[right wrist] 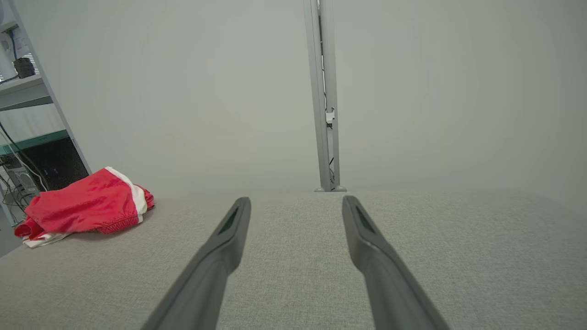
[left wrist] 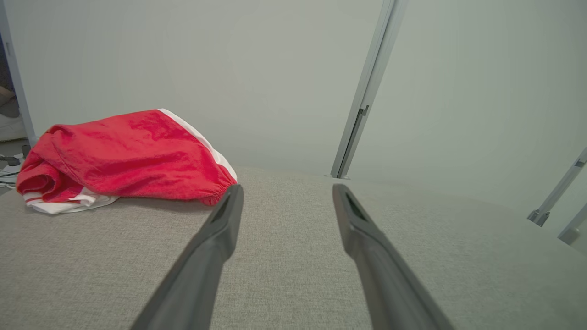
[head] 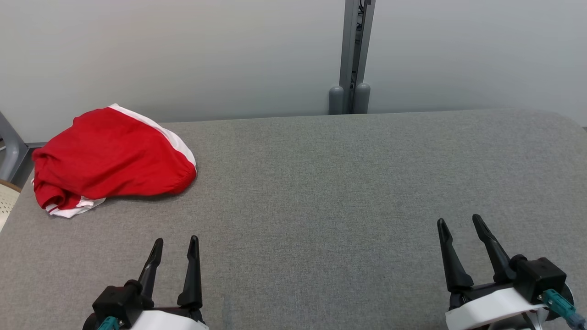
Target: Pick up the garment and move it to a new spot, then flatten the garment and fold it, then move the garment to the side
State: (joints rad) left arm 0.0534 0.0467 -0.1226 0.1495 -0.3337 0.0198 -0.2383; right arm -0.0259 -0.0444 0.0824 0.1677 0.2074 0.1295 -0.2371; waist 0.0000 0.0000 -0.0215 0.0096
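The garment (head: 110,156) is a red piece of clothing with white trim, lying bunched at the far left corner of the grey table (head: 330,183). It also appears at the left in the left wrist view as the garment (left wrist: 124,158) and, smaller, at the far left in the right wrist view as the garment (right wrist: 87,206). My left gripper (head: 176,245) hovers open near the front left, a short way in front of and to the right of the cloth. My right gripper (head: 458,222) stands open at the front right, far from it. Both hold nothing.
A grey metal post (head: 351,59) stands against the pale wall behind the table's far edge. A grey frame piece (head: 9,146) and a pale chair edge (head: 7,197) sit beyond the table's left side. Shelving with cables (right wrist: 23,160) lies past the garment.
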